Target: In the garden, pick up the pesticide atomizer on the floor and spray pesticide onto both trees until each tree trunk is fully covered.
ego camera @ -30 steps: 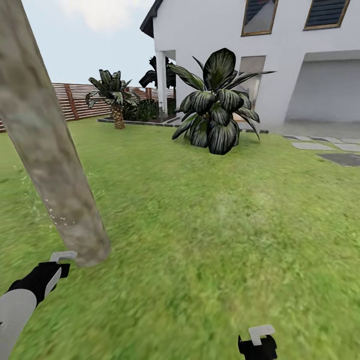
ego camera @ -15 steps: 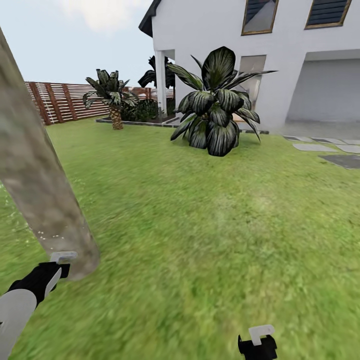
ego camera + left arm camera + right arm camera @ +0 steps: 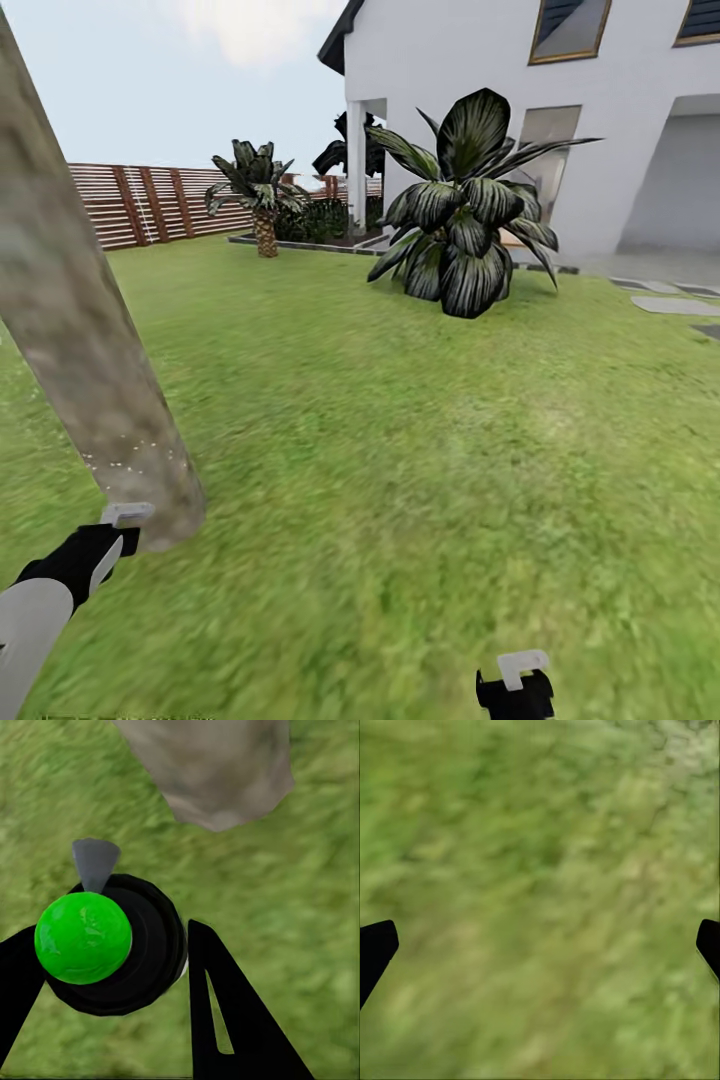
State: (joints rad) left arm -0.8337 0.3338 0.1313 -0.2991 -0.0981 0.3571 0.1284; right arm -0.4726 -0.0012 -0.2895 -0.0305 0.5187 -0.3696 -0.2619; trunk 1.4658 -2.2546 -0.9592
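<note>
Left gripper (image 3: 112, 967) clamped around the pesticide atomizer (image 3: 112, 945) with its green cap, just short of the leaning grey-brown tree trunk (image 3: 85, 340), grass lawn (image 3: 400, 450), fan-leaved palm (image 3: 465, 235), right gripper (image 3: 540, 945) spread wide, holding nothing

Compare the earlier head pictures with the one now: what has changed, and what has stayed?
The whole view has shifted, house and plants sliding right, so the camera turned, not the things. The left gripper stays shut on the atomizer beside the tree trunk; the right gripper stays open over grass.
</note>
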